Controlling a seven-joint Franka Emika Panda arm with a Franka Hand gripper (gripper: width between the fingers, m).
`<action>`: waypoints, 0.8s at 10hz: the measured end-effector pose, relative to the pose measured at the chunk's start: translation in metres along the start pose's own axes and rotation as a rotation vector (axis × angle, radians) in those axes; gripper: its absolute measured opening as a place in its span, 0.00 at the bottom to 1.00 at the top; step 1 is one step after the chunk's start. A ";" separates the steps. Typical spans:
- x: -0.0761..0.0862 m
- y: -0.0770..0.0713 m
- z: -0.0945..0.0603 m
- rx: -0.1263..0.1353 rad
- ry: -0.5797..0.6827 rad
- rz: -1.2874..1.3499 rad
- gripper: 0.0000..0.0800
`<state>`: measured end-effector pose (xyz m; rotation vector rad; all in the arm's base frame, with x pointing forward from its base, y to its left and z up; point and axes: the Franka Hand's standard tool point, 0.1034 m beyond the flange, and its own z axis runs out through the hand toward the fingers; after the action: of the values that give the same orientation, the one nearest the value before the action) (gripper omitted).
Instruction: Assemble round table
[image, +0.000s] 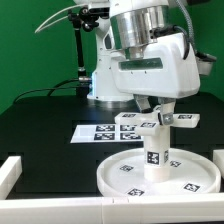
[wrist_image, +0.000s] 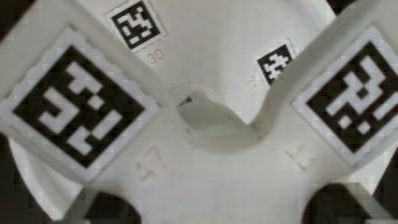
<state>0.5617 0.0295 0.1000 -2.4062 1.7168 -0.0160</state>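
The large round rimmed disc (image: 115, 183) lies flat on the black table near the front. The short post (image: 154, 160) stands upright at its middle. The cross-shaped foot piece (image: 162, 121) sits on top of the post. My gripper (image: 153, 107) comes down from above and is shut on the foot piece. In the wrist view the foot piece (wrist_image: 214, 160) fills the picture with two large tags on its arms. My gripper (wrist_image: 222, 205) holds it, with a dark finger (wrist_image: 111, 200) on each side. The disc (wrist_image: 205, 35) shows beneath with small tags.
The marker board (image: 105, 130) lies flat on the table behind the disc. White rails stand at the exterior view's left front (image: 10, 175) and right (image: 216, 160). A black stand (image: 78, 60) and the arm's base (image: 105, 85) are at the back.
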 end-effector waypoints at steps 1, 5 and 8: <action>-0.001 0.000 0.000 0.002 -0.003 0.037 0.56; -0.005 -0.002 0.000 0.006 -0.011 0.250 0.56; -0.007 -0.002 0.001 0.038 -0.025 0.505 0.56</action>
<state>0.5613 0.0372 0.0998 -1.8729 2.2317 0.0495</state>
